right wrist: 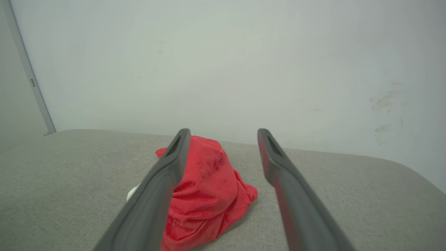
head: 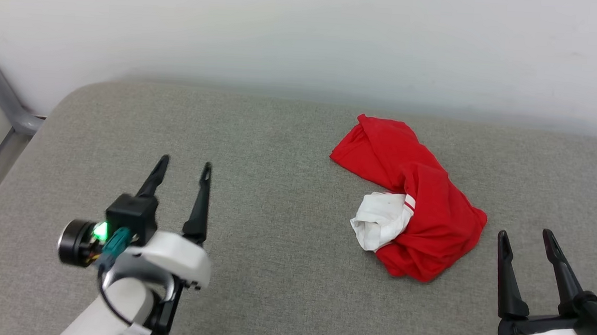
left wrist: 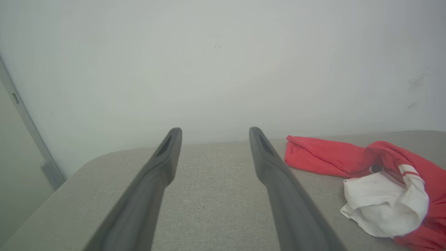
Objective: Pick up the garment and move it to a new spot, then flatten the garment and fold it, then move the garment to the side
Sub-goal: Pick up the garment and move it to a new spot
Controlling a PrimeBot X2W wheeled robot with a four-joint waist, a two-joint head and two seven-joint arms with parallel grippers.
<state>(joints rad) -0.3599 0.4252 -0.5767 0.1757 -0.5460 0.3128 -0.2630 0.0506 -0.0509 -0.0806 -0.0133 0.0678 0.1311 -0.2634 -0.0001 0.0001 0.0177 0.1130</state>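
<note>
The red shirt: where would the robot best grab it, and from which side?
Probably the garment by its bunched red edge nearest the right gripper, coming down from above on that side. The cloth humps up there, giving the open fingers a fold to pinch.

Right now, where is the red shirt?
In the head view, the red shirt lies crumpled on the grey cushion, right of the middle. The right gripper is its nearest neighbour, not touching it; the left gripper is farther off.
</note>
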